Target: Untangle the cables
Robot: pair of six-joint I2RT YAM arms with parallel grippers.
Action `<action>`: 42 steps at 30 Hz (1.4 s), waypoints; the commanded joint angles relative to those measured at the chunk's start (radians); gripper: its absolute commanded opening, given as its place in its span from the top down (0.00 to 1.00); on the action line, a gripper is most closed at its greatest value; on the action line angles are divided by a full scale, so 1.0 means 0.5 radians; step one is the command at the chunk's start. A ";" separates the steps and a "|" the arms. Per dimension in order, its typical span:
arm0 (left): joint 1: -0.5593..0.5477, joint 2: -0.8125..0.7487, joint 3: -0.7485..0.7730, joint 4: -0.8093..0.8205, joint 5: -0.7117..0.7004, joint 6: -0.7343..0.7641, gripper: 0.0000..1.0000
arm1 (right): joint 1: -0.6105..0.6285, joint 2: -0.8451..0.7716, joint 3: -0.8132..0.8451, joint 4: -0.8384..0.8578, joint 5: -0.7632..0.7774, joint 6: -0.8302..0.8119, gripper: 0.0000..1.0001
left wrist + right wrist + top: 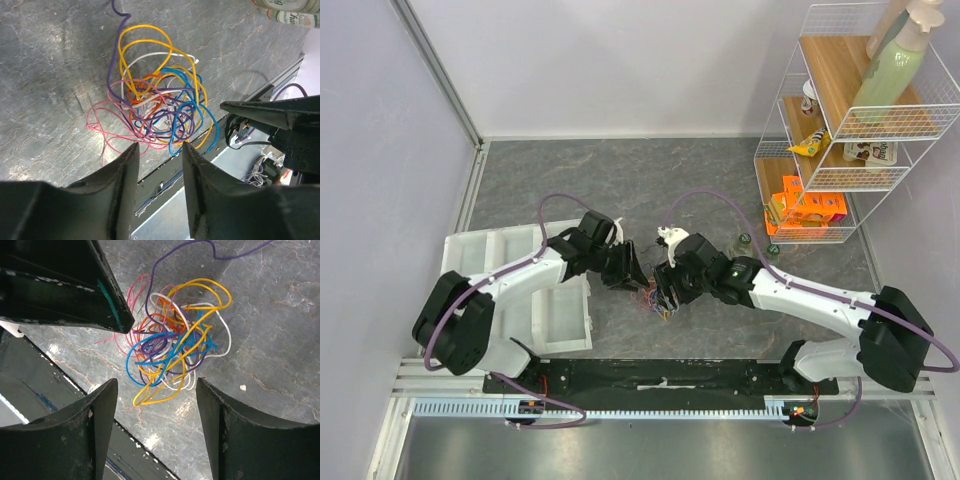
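Observation:
The cables (653,300) lie as one tangled bunch of thin loops on the grey table between my two arms. In the left wrist view the cables (161,102) show yellow, blue, purple, pink, orange and white strands, all knotted together. My left gripper (159,150) hovers just short of the bunch's near edge, open, with nothing between its fingers. The right wrist view shows the cables (172,347) just beyond my right gripper (156,385), which is open wide and empty. The two grippers (638,278) (665,290) face each other closely over the bunch.
A white compartment tray (520,290) sits at the left under my left arm. A wire shelf (850,130) with bottles and an orange box stands at the back right. Small bottles (745,242) stand near it. The black base rail (660,378) runs along the near edge of the table.

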 commanded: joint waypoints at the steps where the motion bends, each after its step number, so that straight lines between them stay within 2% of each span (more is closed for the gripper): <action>1: -0.006 0.059 -0.020 0.184 0.065 -0.128 0.58 | 0.009 0.060 -0.002 0.158 0.016 -0.082 0.29; 4: -0.006 0.047 -0.035 0.212 0.046 -0.137 0.65 | 0.009 0.085 -0.008 0.171 0.022 -0.098 0.30; 12: -0.012 0.096 -0.091 0.304 0.037 -0.214 0.67 | 0.009 0.149 -0.009 0.217 0.074 -0.122 0.30; 15: -0.015 0.093 -0.072 0.291 0.028 -0.205 0.78 | 0.009 0.210 0.022 0.229 0.083 -0.129 0.31; 18: -0.024 0.068 -0.011 0.151 -0.046 -0.171 0.98 | 0.009 0.278 0.062 0.229 0.083 -0.141 0.38; 21: -0.028 0.022 0.004 0.022 -0.083 -0.137 0.98 | 0.009 0.296 0.074 0.226 0.187 -0.135 0.52; 24: -0.031 -0.088 -0.011 -0.070 -0.135 -0.143 0.98 | 0.009 0.269 0.062 0.220 0.273 -0.129 0.76; 26: -0.031 -0.192 0.001 -0.141 -0.205 -0.131 0.98 | 0.009 0.241 0.050 0.211 0.326 -0.129 0.83; 30: -0.028 -0.450 0.154 -0.343 -0.438 -0.015 0.98 | 0.006 0.165 0.007 0.152 0.393 -0.132 0.84; 34: -0.024 -0.612 0.412 -0.488 -0.742 0.142 0.98 | 0.009 0.060 -0.067 0.063 0.488 -0.116 0.92; 42: -0.024 -0.852 0.850 -0.418 -1.110 0.464 0.98 | 0.009 -0.105 -0.177 -0.090 0.728 -0.215 0.91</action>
